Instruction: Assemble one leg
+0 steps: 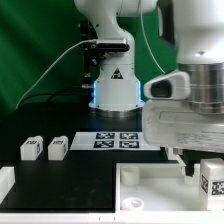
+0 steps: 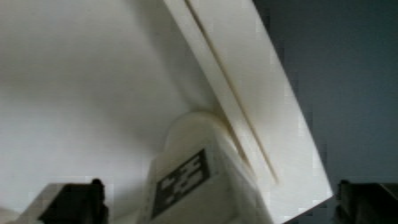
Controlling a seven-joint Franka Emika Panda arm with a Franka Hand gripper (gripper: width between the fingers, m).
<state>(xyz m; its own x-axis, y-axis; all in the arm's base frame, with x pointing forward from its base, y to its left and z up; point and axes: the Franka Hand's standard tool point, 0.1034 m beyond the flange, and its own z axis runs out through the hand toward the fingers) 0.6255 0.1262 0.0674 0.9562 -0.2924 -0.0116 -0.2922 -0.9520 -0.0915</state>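
tagged leg point(image 2: 192, 170) against tray rim point(image 2: 240, 90)

Leg point(image 2: 192, 160): white, with a black-and-white square tag on its face, positioned between the black fingertips point(image 2: 75, 200). Tray point(image 2: 107, 70): plain white, rim included, behind the leg as seen from the jaws. Two further legs point(image 1: 30, 149) point(image 1: 57, 149): white with black tag marks; marker board point(image 1: 118, 139): white with black tags; table point(image 1: 70, 185): black; backdrop point(image 1: 35, 50): green.

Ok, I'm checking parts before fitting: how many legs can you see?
3. One leg and a second leg sit together at the exterior view's left, a third leg at its right. Others may hide behind the arm.
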